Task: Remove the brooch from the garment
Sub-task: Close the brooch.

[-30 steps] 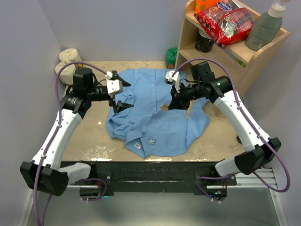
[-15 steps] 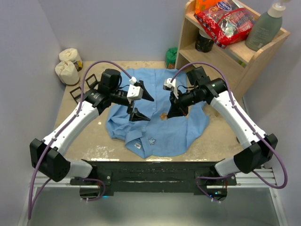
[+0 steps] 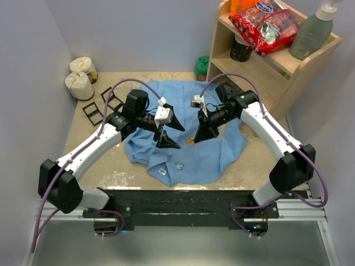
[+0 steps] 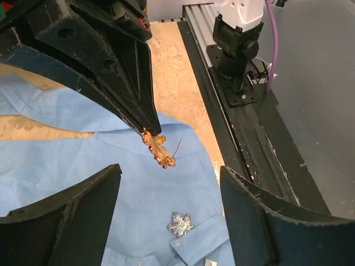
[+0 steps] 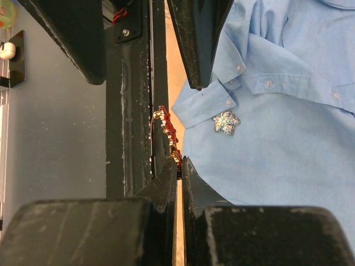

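Near edge of the table (image 3: 111, 163): a black rail (image 3: 177, 208) carries both arm bases.

Just beyond it lies the shirt (image 3: 199, 160), light blue and spread rumpled over the middle of the table. Its collar is turned toward the near edge, with the white label (image 3: 162, 172) showing. A small silver leaf-shaped brooch (image 3: 178, 164) sits on the cloth just beside the collar, apart from both grippers.

Middle of the shirt: both arms reach in from either side and their tips come close together.
- Right gripper (image 5: 178, 163): fingers pressed together, pinching the orange brooch (image 4: 160, 151) at its very tips. The brooch is red and gold and hangs from the fingertips over the middle of the shirt. A thin pin sticks out from its side. No part of it touches the cloth.
- Left gripper (image 3: 181, 138): jaws spread, nothing between them. In the left wrist view the orange brooch shows in the gap ahead of its two fingers, untouched by either. The tips are near the right gripper's but not in contact.

Far left corner: two pale rolls (image 3: 80, 77) stand side by side, with black square frames (image 3: 102, 108) flat on the table just nearer than them.

Far edge: a green object (image 3: 202, 66) sits past the shirt.

Far right corner: a wooden shelf (image 3: 222, 50) holds a dark jar (image 3: 241, 49) on its lower board. A red bag (image 3: 266, 25) and a grey-green pump bottle (image 3: 310, 33) are on top.
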You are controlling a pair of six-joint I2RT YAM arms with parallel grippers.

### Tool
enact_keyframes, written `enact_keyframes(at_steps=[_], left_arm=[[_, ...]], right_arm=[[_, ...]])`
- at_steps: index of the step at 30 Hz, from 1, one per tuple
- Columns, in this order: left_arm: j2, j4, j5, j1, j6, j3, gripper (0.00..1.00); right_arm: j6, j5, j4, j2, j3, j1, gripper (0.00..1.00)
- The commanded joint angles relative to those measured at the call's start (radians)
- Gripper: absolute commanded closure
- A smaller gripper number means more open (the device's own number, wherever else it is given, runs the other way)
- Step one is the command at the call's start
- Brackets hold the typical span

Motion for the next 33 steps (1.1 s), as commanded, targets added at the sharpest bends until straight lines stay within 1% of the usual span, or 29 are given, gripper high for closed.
enact_keyframes(at_steps=[1,4,13,14,16,19,25,30,33], left_arm=[[-0.007,0.101,0.009,-0.017,-0.079,-0.012,0.27],[0.007,0.129,-0.014,-0.034,-0.105,-0.009,0.29],[0.045,0.111,-0.081,-0.071,-0.096,-0.009,0.35],[0.048,0.108,-0.092,-0.074,-0.090,-0.009,0.37],[0.052,0.100,-0.106,-0.082,-0.081,-0.010,0.40],[0.053,0.098,-0.120,-0.092,-0.076,-0.010,0.41],[0.059,0.105,-0.134,-0.103,-0.081,-0.007,0.48],[0.065,0.101,-0.149,-0.112,-0.069,-0.009,0.56],[0.065,0.095,-0.149,-0.115,-0.059,-0.009,0.58]], right_arm=[[0.002,-0.061,0.010,-0.012,0.000,-0.007,1.00],[0.045,-0.032,0.051,-0.012,-0.015,-0.006,1.00],[0.078,-0.011,0.099,-0.041,-0.043,-0.006,1.00],[0.081,-0.008,0.103,-0.041,-0.044,-0.009,1.00],[0.090,-0.003,0.113,-0.047,-0.050,-0.010,1.00],[0.093,-0.002,0.120,-0.052,-0.056,-0.010,1.00],[0.102,0.005,0.127,-0.054,-0.058,-0.012,1.00],[0.107,0.006,0.130,-0.054,-0.058,-0.012,1.00],[0.107,0.008,0.131,-0.054,-0.059,-0.013,1.00]])
